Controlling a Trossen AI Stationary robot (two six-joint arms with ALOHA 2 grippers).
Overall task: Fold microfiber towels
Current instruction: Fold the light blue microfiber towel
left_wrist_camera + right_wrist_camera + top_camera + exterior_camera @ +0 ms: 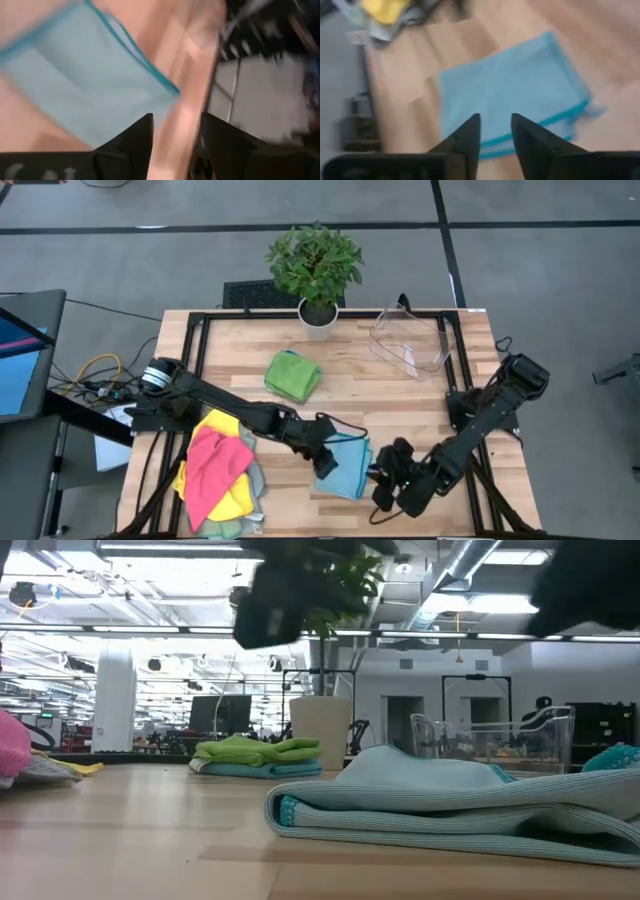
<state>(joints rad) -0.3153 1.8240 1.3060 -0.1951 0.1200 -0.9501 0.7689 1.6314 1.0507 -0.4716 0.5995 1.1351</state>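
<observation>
A pale teal microfiber towel (348, 464) lies folded flat on the wooden table near its front edge; it also shows in the low view (450, 805) and in both wrist views (85, 75) (510, 90). My left gripper (326, 450) hovers over the towel's left edge, open (176, 125), with nothing between its fingers. My right gripper (384, 480) hovers at the towel's right near corner, open (495, 127) and empty. A loose pile of pink and yellow towels (218, 472) lies at the front left. A folded green towel (293, 375) rests on a teal one (262, 769).
A potted plant (316, 270) stands at the table's far edge, with a clear plastic bin (412, 340) to its right. A black frame (200, 330) rims the table. Bare wood shows between the green towel and the teal one.
</observation>
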